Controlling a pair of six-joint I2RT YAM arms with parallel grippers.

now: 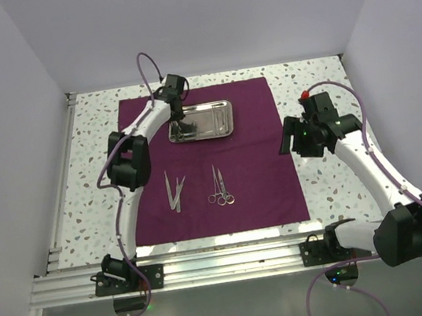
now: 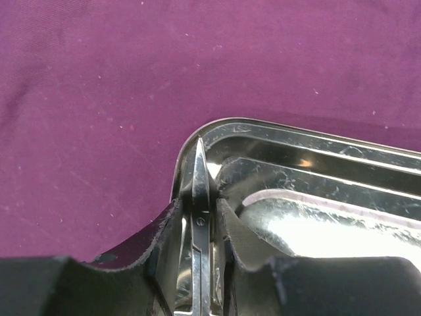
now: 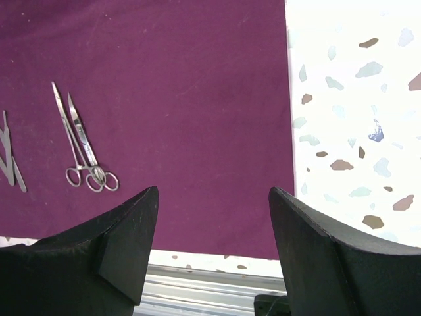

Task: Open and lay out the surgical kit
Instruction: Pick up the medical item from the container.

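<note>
The maroon cloth (image 1: 253,171) lies spread flat on the table. The steel tray (image 1: 213,119) sits on its far middle. My left gripper (image 1: 178,129) is down in the tray's left end, part open around a pair of silver scissors (image 2: 200,197) whose tip points at the tray corner (image 2: 197,131). Two tweezers (image 1: 174,190) and two ring-handled instruments (image 1: 219,187) lie side by side on the cloth's near half; the ring-handled ones also show in the right wrist view (image 3: 82,141). My right gripper (image 3: 214,217) is open and empty above the cloth's right edge.
The speckled white table (image 1: 331,188) surrounds the cloth. A metal rail (image 1: 211,265) runs along the near edge. White walls enclose the left, far and right sides.
</note>
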